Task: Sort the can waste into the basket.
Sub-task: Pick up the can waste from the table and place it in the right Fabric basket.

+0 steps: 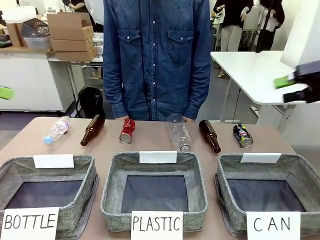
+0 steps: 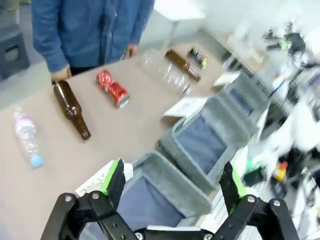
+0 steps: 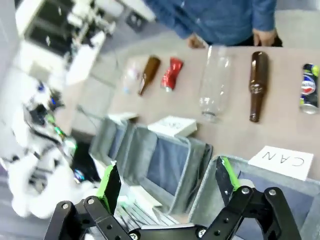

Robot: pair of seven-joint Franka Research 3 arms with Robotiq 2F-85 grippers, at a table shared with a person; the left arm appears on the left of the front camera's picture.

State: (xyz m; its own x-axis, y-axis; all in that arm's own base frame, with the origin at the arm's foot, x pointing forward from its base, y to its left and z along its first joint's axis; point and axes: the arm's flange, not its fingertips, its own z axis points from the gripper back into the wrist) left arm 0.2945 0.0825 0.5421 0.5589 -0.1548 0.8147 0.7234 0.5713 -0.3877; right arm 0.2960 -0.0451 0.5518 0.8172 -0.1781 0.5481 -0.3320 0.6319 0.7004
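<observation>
Lying along the counter's (image 1: 30, 137) far side: red can (image 1: 127, 131), left of centre; dark can (image 1: 243, 136), right, beyond the CAN basket (image 1: 295, 161). Left end effector (image 2: 172, 170) and right end effector (image 3: 167, 167) released, empty. Risk: brown bottle (image 1: 210, 136) beside dark can snagged, rolling.

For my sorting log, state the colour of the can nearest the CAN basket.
The can is dark with colourful print; front view.

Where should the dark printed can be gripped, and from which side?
Probably grip the dark can across the middle of its round body, coming down from above with the fingers straddling its long axis. It lies on its side, so its flat ends are poor holds. The open right gripper is nearer. The brown bottle lies apart to its left, leaving room for a finger.
</observation>
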